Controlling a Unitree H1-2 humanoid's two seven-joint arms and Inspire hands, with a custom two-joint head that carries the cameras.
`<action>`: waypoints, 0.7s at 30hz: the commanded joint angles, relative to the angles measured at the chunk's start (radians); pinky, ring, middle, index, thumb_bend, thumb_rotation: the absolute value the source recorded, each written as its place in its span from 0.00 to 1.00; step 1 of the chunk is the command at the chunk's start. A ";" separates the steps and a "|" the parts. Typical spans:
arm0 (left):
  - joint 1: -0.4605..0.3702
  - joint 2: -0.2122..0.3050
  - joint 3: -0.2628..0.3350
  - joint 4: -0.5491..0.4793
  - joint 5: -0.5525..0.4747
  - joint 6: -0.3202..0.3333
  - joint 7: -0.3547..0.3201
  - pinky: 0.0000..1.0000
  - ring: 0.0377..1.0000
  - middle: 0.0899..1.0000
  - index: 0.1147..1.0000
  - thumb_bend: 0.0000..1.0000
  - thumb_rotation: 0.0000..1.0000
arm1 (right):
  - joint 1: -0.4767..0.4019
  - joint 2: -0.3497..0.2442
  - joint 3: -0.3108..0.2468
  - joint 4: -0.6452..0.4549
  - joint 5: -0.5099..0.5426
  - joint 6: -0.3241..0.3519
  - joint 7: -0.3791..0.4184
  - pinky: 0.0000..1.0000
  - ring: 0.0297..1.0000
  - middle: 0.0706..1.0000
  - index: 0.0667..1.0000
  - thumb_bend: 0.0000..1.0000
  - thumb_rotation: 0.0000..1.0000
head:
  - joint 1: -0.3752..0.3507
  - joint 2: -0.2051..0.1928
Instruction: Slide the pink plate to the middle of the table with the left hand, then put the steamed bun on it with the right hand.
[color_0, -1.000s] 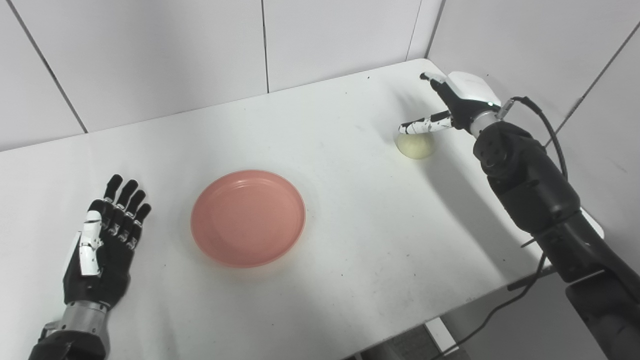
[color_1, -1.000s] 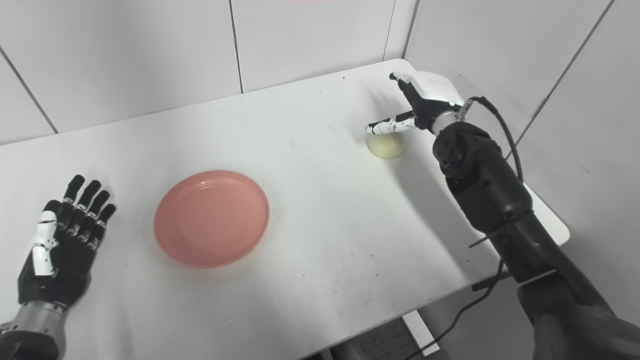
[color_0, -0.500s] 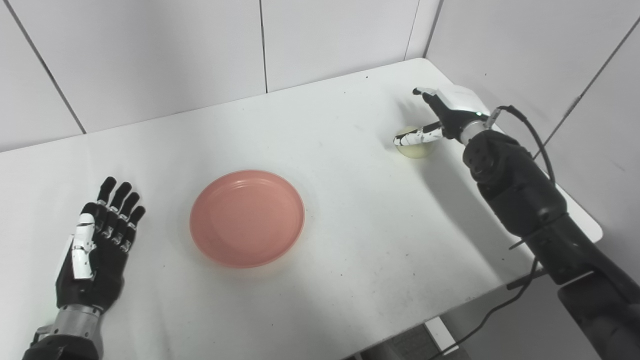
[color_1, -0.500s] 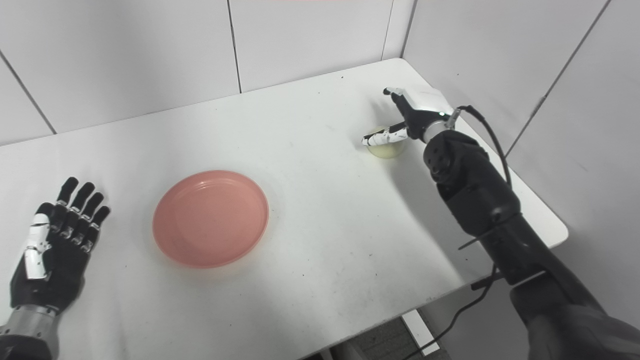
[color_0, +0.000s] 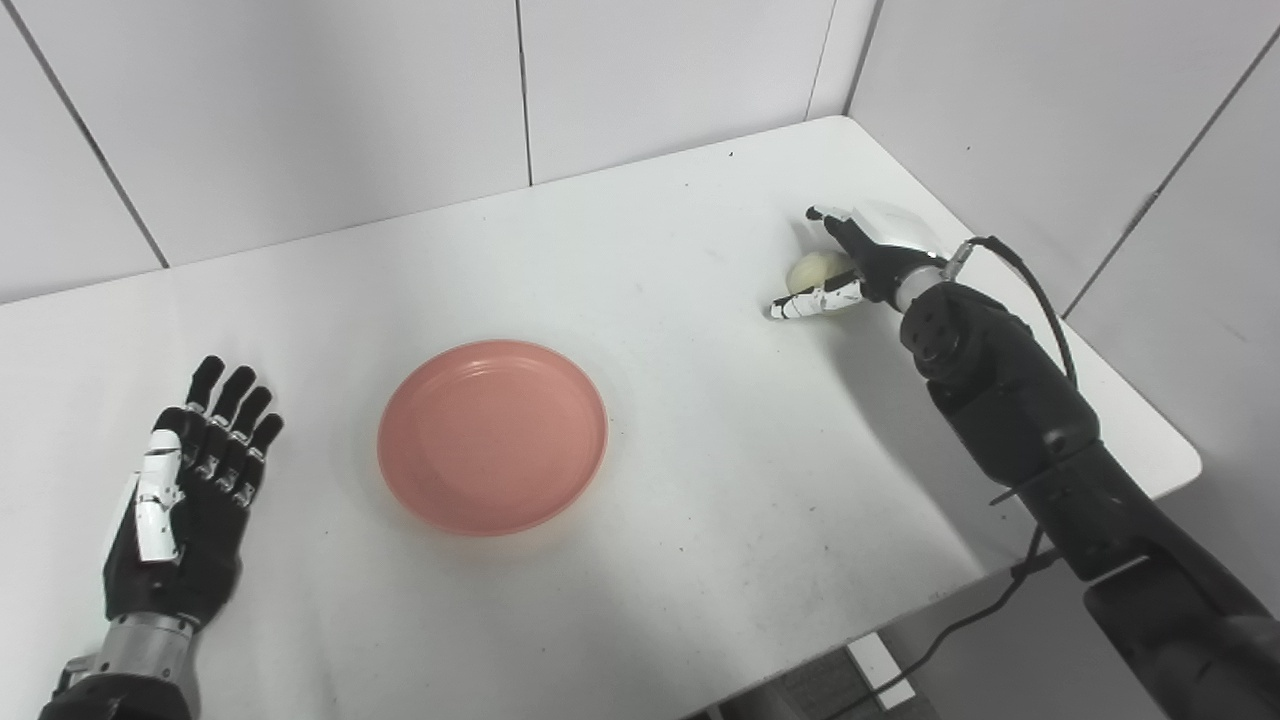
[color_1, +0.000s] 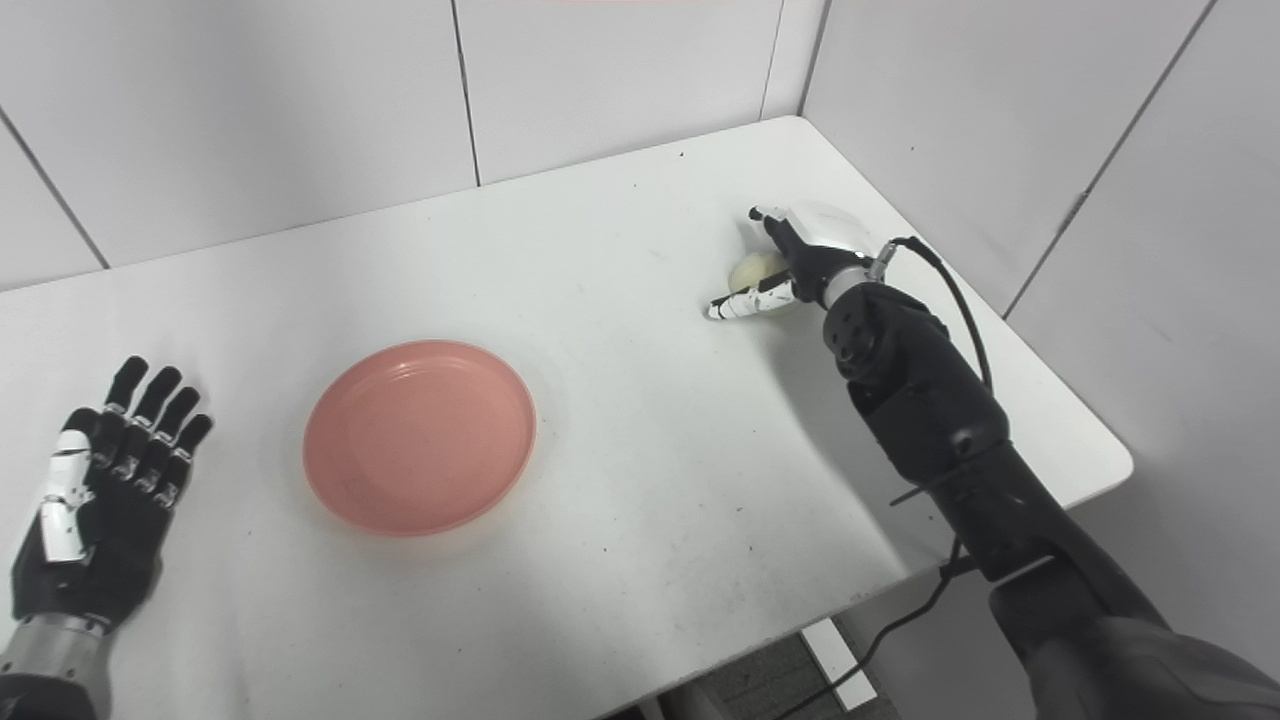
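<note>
pink plate (color_0: 493, 436) mid-table, empty; right hand (color_0: 850, 265) at 2 o'clock, fingers spread around the bun (color_0: 812, 270), maybe touching; left hand (color_0: 185, 490) flat at 9 o'clock, fingers apart

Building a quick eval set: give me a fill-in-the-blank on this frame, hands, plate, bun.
1. The plate on the table is ____ in colour.
2. The hand lying flat with its fingers spread, holding nothing, is the ____ hand.
3. The right hand has its fingers and thumb on either side of the ____.
4. The bun lies to the ____ of the plate as seen in the pictures.

Missing words: pink; left; bun; right
</note>
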 joint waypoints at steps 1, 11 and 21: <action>0.044 0.014 -0.003 0.027 0.006 0.084 0.015 1.00 1.00 0.99 1.00 0.38 1.00 | -0.032 -0.026 -0.002 -0.003 -0.012 0.008 0.013 0.80 0.92 0.95 0.92 0.94 0.49 | 0.002 0.001; 0.047 0.009 -0.002 0.013 0.000 0.103 0.015 1.00 1.00 0.99 1.00 0.37 1.00 | -0.017 -0.056 -0.006 0.001 -0.004 0.001 -0.002 0.76 0.89 0.92 0.88 0.94 0.46 | 0.007 0.005; 0.048 0.008 -0.004 0.006 0.000 0.108 0.017 1.00 1.00 0.99 1.00 0.38 1.00 | -0.029 -0.042 -0.017 0.092 0.056 -0.106 -0.124 0.52 0.56 0.54 0.57 0.62 0.03 | 0.011 0.008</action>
